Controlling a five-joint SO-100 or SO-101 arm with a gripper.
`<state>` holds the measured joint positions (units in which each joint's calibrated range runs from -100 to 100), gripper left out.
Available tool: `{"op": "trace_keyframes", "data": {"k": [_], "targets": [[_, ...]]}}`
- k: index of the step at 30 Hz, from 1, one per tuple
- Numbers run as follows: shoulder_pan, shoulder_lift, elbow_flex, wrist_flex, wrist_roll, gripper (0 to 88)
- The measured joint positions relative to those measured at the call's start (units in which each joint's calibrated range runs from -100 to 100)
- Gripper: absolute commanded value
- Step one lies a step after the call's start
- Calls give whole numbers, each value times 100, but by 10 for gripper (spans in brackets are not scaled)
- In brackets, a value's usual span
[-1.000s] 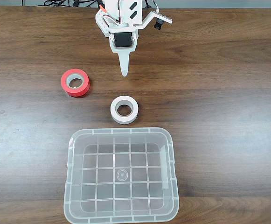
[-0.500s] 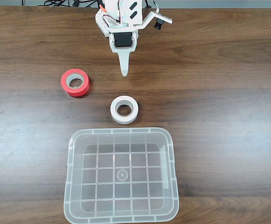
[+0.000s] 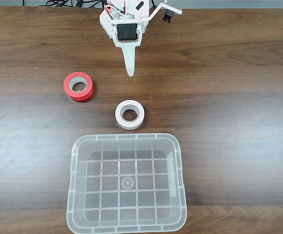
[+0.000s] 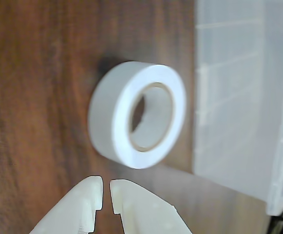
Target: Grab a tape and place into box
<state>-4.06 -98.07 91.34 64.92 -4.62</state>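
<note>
Two rolls lie flat on the wooden bench (image 3: 238, 97). The white tape (image 3: 129, 115) rests just beyond the far rim of the clear box (image 3: 127, 183) in the fixed view, apart from it, its hollow core facing up. The red roll (image 3: 78, 86) sits farther from the box, up and to the left of the tape. The pincer (image 3: 129, 73) hovers past the tape on the side away from the box, its tip pointing toward the tape. In the wrist view its fingers (image 4: 131, 207) stand nearly pressed together with a thin slit between, holding nothing, the tape (image 4: 113, 117) just ahead and the box wall (image 4: 238, 97) at right.
</note>
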Motion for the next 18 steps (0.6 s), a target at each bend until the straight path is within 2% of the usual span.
{"op": "trace_keyframes", "data": {"k": [8,18], "targets": [[0,134,-1056,712,-5,13],[0,2269,-2807,797,-5,13]]}}
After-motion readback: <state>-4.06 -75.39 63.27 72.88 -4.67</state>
